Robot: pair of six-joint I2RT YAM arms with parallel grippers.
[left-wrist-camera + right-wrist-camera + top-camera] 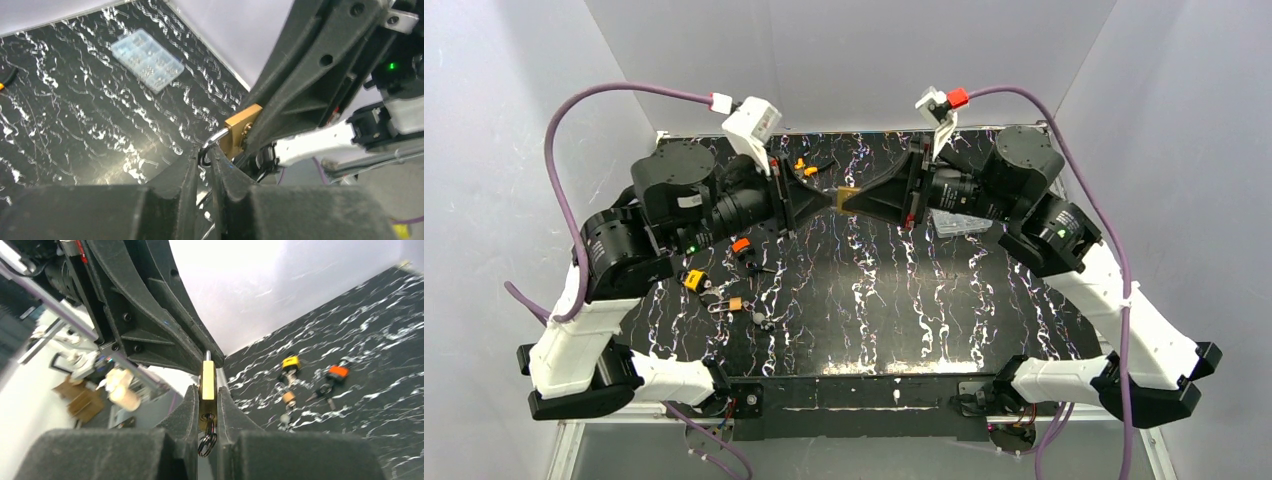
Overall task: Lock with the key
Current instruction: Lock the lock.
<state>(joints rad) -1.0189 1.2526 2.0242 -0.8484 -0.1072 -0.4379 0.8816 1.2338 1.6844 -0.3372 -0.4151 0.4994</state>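
Padlock (846, 192), brass, hangs in mid-air over the far middle of the black marbled table (874, 310), pinched between two arms that meet tip to tip. On the left, the left gripper (206, 160) is nearly closed on the silver shackle (214, 138). On the right, the right gripper (207, 401) clamps narrowly on the flat sides of the brass body, held edge-on in its wrist view, with a dark ring (206, 442) dangling below.

A clear plastic compartment box (959, 225) lies flat on the table's right half, partly tucked under the right arm in the overhead view. The left wrist view shows its rows of small cells, but what they hold is too small and pale to make out.

Loose pieces lie scattered on the left half of the table: a yellow-capped piece (694, 280), an orange-capped piece (741, 245) and a small brass piece (735, 303) on a wire ring. Small orange bits (804, 166) sit near the far edge. Whether these are keys or locks cannot be told at this size.

Much of the padlock is hidden. From above only a sliver of brass shows between the black fingers. Whether a key sits in the keyhole cannot be seen, since the right fingers cover the lower body. It also cannot be told whether the shackle is pressed home.
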